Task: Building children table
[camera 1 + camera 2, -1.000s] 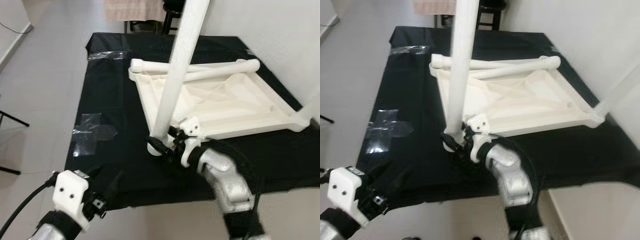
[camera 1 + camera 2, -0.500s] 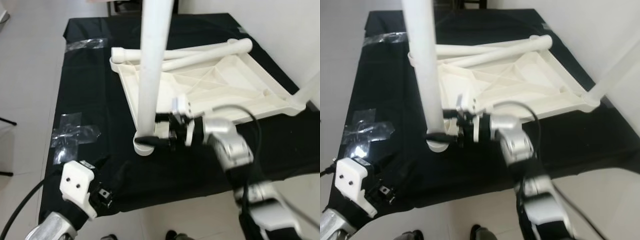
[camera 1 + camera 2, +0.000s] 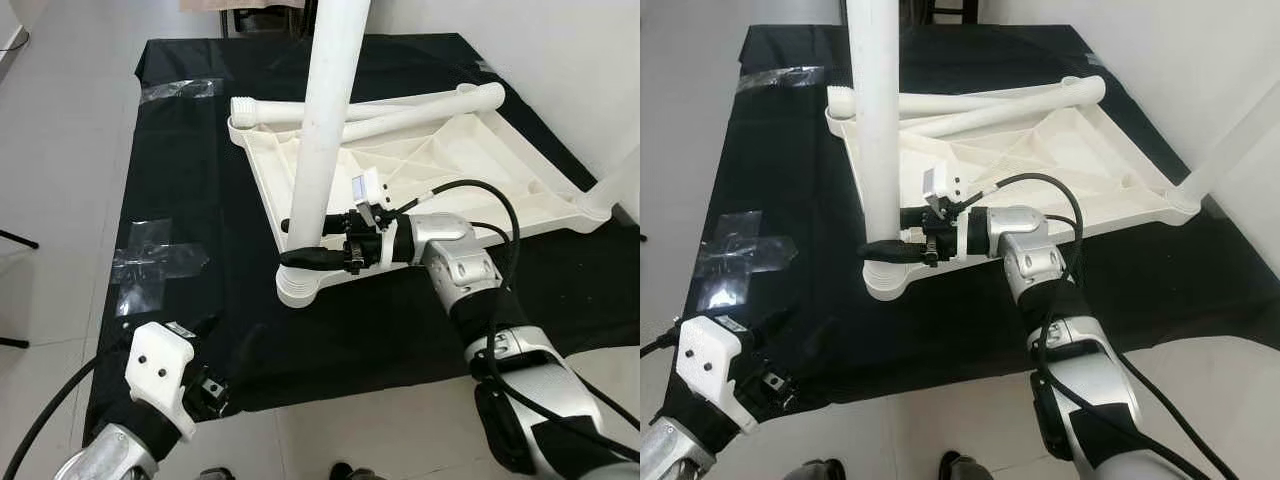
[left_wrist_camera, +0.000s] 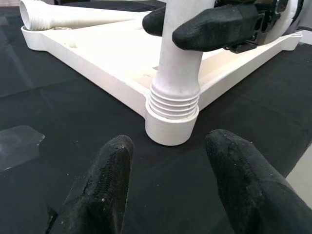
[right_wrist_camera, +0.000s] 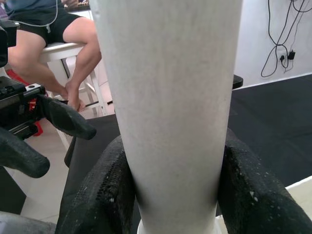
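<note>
Head views: the right gripper (image 3: pixel 300 243) clamps the smooth white tubular leg (image 3: pixel 331 110), upright in the upturned tabletop (image 3: pixel 1040 160)'s corner socket (image 3: pixel 887 282) on black cloth (image 3: pixel 190 180).

Left wrist view: the left gripper (image 4: pixel 170 185), 2 fingers spread, holds nothing near the ribbed socket.

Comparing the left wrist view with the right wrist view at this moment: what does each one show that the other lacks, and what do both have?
Left wrist view: the table leg's threaded end seated in the corner socket of the upturned tabletop, plus a loose leg lying on it.

Right wrist view: a seated person's legs on a white stool, and wall cables.

Both: the upright leg clamped by the right gripper, the open left gripper, and the black table cover.
</note>
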### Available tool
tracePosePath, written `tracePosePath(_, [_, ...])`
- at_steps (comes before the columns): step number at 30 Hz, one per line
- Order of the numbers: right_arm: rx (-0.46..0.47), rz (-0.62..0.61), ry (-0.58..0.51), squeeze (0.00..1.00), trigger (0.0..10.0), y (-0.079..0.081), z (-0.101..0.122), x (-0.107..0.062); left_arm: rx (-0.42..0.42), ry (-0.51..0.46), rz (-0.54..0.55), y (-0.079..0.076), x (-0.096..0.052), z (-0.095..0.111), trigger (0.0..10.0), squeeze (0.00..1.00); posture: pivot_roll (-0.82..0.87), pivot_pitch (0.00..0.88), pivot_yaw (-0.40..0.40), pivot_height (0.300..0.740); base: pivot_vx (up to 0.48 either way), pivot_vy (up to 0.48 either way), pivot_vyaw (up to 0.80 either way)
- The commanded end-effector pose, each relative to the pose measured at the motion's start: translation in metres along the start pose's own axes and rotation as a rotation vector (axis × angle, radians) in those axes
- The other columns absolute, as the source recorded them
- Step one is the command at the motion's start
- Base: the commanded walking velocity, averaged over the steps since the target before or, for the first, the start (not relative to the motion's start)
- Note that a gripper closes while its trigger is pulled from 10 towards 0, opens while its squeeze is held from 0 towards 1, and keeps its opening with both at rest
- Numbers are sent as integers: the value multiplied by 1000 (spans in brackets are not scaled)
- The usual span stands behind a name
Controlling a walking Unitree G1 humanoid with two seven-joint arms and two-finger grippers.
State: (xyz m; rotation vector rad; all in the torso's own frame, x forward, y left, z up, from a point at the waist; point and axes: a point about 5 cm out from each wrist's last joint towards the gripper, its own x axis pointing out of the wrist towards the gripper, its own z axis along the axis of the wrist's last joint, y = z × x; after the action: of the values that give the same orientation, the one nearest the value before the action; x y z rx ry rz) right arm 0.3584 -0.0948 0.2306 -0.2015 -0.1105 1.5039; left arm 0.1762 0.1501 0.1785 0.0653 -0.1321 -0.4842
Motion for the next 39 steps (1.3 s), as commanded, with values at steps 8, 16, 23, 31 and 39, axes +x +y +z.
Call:
tracePosePath(8, [119,-681,110,0,0,35,-62,-13,-7,33,6,-1,-5,-4,10000,0,198,246,-107,740,0,0,0])
tracePosePath(16, [182,-847,171,0,0,61,-70,-1,3,50,3,5,-9,-5,10000,0,182,217,-100,740,0,0,0])
tracePosePath(23, [153,-608,-29,1000,10000,44,-32,20,4,41,31,7,-9,-6,10000,0,186,200,-99,740,0,0,0])
tracePosePath(31, [0,-217,-180,0,10000,59,16,28,11,35,32,9,-7,-5,10000,0,195,189,-101,740,0,0,0])
tracePosePath(39, [-37,-96,-92,0,10000,23,14,24,11,25,33,9,-4,-4,10000,0,200,188,-109,740,0,0,0])
